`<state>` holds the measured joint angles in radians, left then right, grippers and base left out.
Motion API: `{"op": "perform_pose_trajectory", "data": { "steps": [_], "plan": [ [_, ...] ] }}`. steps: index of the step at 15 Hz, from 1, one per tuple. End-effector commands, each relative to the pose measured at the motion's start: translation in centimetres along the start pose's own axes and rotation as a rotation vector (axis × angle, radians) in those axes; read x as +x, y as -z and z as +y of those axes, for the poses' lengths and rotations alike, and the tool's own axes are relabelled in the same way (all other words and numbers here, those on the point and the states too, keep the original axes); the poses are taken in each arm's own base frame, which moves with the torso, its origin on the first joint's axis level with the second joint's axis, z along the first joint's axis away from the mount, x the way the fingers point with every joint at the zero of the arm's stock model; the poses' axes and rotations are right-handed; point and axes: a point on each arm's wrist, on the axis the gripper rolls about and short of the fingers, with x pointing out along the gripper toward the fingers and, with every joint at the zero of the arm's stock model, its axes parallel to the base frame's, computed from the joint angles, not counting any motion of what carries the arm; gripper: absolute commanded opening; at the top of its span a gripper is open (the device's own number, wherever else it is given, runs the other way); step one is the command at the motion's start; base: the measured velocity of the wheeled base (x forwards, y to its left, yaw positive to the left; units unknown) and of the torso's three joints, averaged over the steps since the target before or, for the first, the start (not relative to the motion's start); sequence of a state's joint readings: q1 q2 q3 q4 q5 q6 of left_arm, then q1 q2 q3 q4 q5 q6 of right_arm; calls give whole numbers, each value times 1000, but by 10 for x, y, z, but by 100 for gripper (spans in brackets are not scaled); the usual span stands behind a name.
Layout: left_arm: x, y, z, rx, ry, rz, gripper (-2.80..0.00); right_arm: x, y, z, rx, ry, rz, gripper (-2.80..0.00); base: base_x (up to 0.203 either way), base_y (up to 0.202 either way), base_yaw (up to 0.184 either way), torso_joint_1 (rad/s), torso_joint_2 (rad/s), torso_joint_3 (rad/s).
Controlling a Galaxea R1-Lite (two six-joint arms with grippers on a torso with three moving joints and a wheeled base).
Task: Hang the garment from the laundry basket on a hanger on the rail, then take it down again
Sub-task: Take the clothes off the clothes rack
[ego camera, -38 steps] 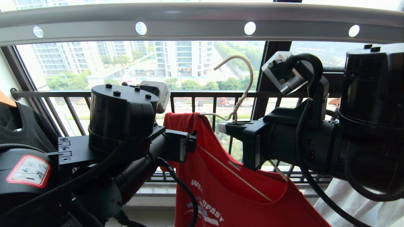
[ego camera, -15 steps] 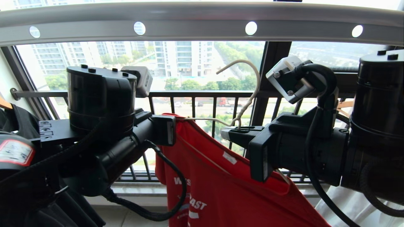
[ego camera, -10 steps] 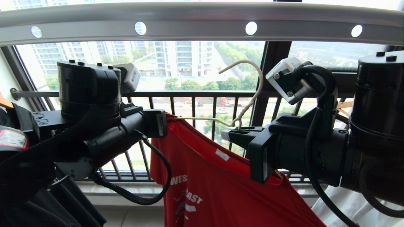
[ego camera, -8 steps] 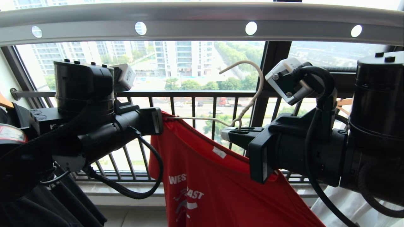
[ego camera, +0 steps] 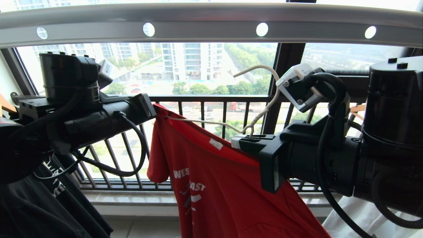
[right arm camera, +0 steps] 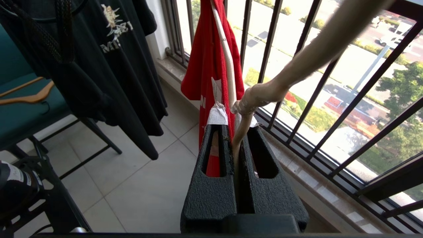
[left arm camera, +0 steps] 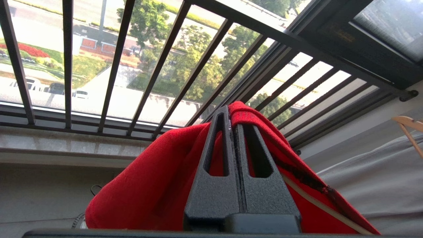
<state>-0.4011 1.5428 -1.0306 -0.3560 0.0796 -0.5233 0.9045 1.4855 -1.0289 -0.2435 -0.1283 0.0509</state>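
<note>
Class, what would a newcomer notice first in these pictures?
A red T-shirt stretched mid-picture between two black arms: the left gripper pinches its shoulder, while the right gripper clamps the wire hanger at its neck. Above runs a grey rail with round holes.

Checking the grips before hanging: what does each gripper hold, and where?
Left gripper: T-shirt, by its shoulder edge. Right gripper: hanger, at its twisted neck.

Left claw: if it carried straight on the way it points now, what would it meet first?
Probably the dark window railing: past the left claw, shut on the red T-shirt, nothing else shows, though depth is unclear.
</note>
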Motion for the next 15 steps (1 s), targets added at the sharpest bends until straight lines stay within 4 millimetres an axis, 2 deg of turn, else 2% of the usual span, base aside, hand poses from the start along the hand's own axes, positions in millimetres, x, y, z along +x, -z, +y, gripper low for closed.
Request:
{"op": "perform_pose_trajectory", "data": {
  "steps": [1,10,15],
  "plan": [
    [12,-5,7,-50,2,-67,-280,1,1,0,-1,0,2,-280,0,0,0,0,0,0],
    [37,18,17,-43,-38,3,-280,1,-1,0,4,2,-11,-280,0,0,0,0,0,0],
    [34,35,8,28,-11,59,-280,2,-3,-1,9,12,-17,-280,0,0,0,0,0,0]
  ]
}}
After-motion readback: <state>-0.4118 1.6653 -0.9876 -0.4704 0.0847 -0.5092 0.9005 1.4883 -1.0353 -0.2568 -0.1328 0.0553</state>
